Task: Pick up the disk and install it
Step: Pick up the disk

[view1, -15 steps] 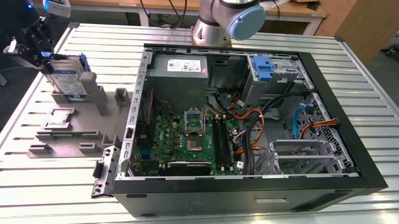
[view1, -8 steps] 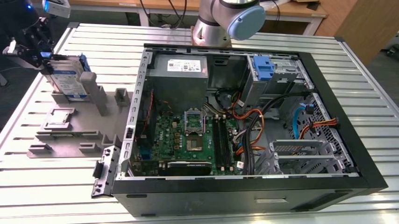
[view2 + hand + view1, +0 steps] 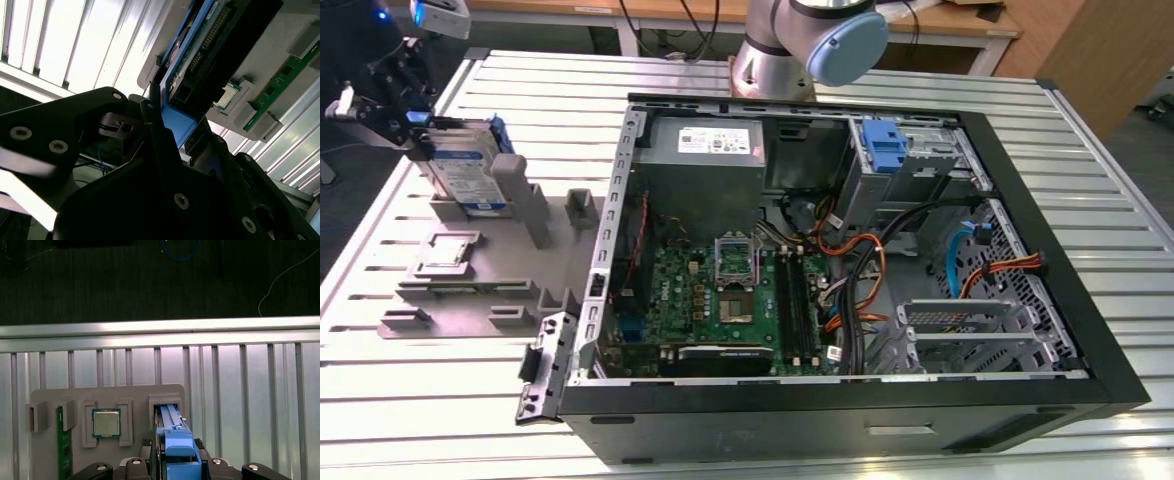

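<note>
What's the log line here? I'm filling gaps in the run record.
stage: pick | gripper: shut on the disk | the disk: upright in grey holder | installed: no

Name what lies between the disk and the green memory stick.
Between disk and memory stick sits a square processor chip, in the first wrist view.

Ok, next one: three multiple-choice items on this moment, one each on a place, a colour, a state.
1. Where is the disk? A in the grey holder beside the case; B inside the case; C on a shelf.
2. Its carrier is: A red; B blue; C yellow.
3. The disk is: A lying flat; B held in mid-air; C standing on edge.
Answers: 1 A, it sits in a holder slot at the exterior view's left of the case, the hand at its top. 2 B, blue in both wrist views. 3 C, upright in the exterior view.
</note>
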Action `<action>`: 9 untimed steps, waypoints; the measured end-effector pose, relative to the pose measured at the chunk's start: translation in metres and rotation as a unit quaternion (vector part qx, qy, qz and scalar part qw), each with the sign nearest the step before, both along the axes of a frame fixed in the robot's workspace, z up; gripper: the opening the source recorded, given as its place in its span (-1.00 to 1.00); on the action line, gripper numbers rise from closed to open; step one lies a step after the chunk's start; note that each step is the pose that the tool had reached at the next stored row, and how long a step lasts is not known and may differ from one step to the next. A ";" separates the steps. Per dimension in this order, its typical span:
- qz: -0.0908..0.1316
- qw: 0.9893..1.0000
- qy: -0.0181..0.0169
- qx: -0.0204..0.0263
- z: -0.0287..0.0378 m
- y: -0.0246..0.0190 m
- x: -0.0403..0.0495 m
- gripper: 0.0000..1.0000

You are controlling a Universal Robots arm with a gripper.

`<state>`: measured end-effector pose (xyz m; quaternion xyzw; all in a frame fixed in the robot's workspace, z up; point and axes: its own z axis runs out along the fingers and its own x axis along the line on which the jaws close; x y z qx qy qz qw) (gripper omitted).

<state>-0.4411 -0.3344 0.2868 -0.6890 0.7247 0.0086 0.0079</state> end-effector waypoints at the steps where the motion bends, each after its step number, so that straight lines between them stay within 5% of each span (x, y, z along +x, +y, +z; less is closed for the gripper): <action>1: 0.000 1.000 0.000 0.000 -0.0001 0.0000 0.0000 -0.11; 9: 0.000 1.000 0.000 0.000 -0.0002 0.0000 0.0000 -0.11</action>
